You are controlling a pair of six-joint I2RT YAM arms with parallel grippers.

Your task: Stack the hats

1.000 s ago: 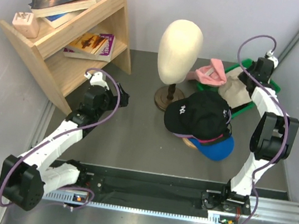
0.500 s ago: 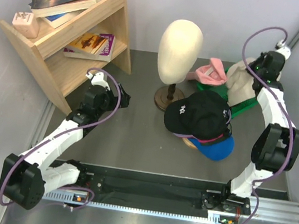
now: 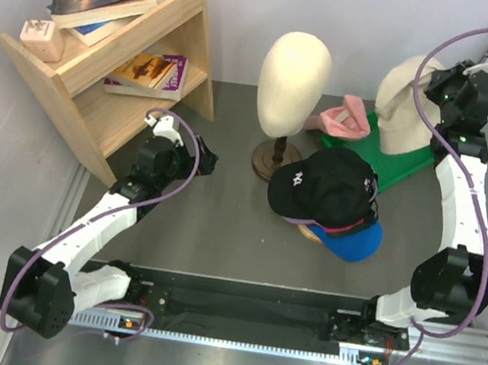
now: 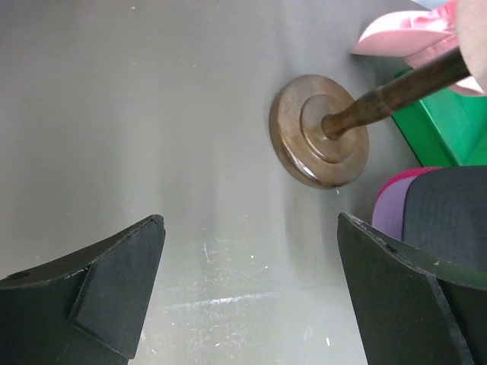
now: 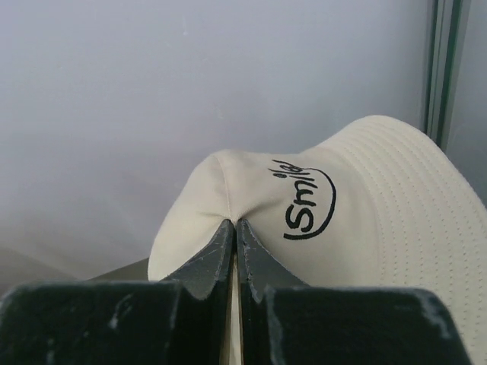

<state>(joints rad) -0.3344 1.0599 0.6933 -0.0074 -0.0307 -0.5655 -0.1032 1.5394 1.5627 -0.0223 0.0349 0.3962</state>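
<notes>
Hiding most of the pile just front-right of the mannequin head (image 3: pixel 295 71), the black cap (image 3: pixel 326 186) leaves only slivers of the magenta cap (image 4: pixel 411 175), lavender cap (image 4: pixel 388 217) and blue cap (image 3: pixel 356 242) showing. Six hats in all: four piled, one pink cap (image 3: pixel 341 119) just right of the head, and one cream bucket hat (image 3: pixel 401 105) held up farther right, its crown pinched between the pressed-together fingers of the right pincer (image 5: pixel 234 236). One left pincer (image 4: pixel 249 228) hangs spread wide, left of the head.

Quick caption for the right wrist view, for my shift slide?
Right pincer shut on the cream bucket hat, pinching its crown fabric beside the "Smile" logo.
</notes>
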